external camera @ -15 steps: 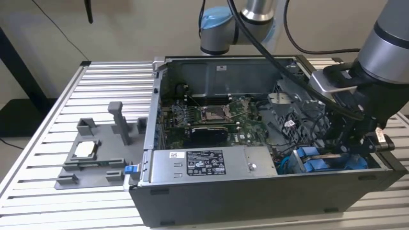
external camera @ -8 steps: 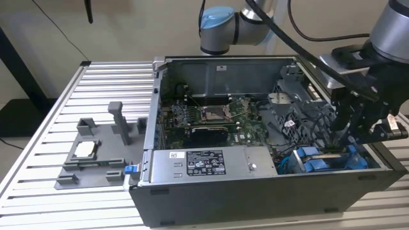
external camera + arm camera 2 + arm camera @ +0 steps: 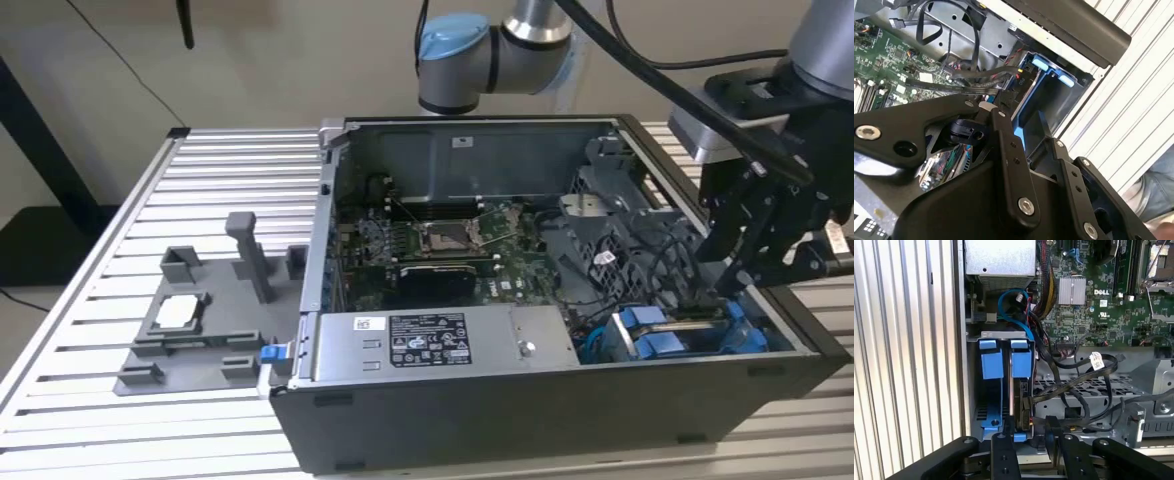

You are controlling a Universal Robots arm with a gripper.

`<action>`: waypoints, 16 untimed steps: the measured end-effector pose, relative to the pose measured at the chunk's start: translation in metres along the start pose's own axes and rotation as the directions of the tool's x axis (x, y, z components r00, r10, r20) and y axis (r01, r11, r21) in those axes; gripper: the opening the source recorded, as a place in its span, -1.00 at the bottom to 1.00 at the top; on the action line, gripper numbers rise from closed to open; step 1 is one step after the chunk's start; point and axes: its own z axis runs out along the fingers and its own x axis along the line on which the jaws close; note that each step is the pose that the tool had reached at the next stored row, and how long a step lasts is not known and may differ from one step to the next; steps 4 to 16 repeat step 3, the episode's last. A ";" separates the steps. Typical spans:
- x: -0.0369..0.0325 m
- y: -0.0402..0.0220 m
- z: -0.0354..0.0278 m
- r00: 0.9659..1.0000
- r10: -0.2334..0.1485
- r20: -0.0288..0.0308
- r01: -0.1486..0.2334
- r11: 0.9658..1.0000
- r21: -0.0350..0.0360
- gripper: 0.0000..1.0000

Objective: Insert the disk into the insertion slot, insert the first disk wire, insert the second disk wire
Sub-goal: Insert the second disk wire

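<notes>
Black gripper (image 3: pixel 1026 432) fingers are sitting spread in the first wrist view, flanking a black wire connector (image 3: pixel 1026 410) at the disk's (image 3: pixel 1021 400) end. That disk is standing edgewise inside the insertion slot (image 3: pixel 974 390), its blue tabs (image 3: pixel 654 330) showing at the computer case's (image 3: pixel 561 420) corner on the exterior view's right.

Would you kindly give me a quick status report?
Gripper above the case, over the end of the slot. Disk seated in its blue carrier. Black cables crowd the disk's connector end.
</notes>
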 end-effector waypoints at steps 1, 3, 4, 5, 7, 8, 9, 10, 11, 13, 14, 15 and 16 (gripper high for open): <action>0.0000 0.0000 -0.0001 1.000 0.000 0.000 0.000 1.000 0.000 -0.23; 0.0000 0.0000 -0.0001 1.000 0.000 0.000 0.000 1.000 0.000 -0.23; 0.0000 0.0000 -0.0001 1.000 0.000 0.000 0.000 1.000 0.000 -0.23; 0.0000 0.0000 -0.0001 1.000 0.000 0.000 0.000 1.000 0.000 -0.23; 0.0000 0.0000 -0.0001 1.000 0.000 0.000 0.000 1.000 0.000 -0.23; 0.0000 0.0000 -0.0001 1.000 0.000 0.000 0.000 1.000 0.000 -0.23; 0.0000 0.0000 -0.0001 1.000 0.000 0.000 0.000 1.000 0.000 -0.23; 0.0000 0.0000 -0.0001 1.000 0.000 0.000 0.000 1.000 0.000 -0.23; 0.0000 0.0000 -0.0001 1.000 0.000 0.000 0.000 1.000 0.000 -0.23; 0.0000 0.0000 -0.0001 1.000 0.000 0.000 0.000 1.000 0.000 -0.23; 0.0000 0.0000 -0.0001 1.000 0.000 0.000 0.000 1.000 0.000 -0.23; 0.0000 0.0000 -0.0001 1.000 0.000 0.000 0.000 1.000 0.000 -0.23; 0.0000 0.0000 -0.0001 1.000 0.000 0.000 0.000 1.000 0.000 -0.23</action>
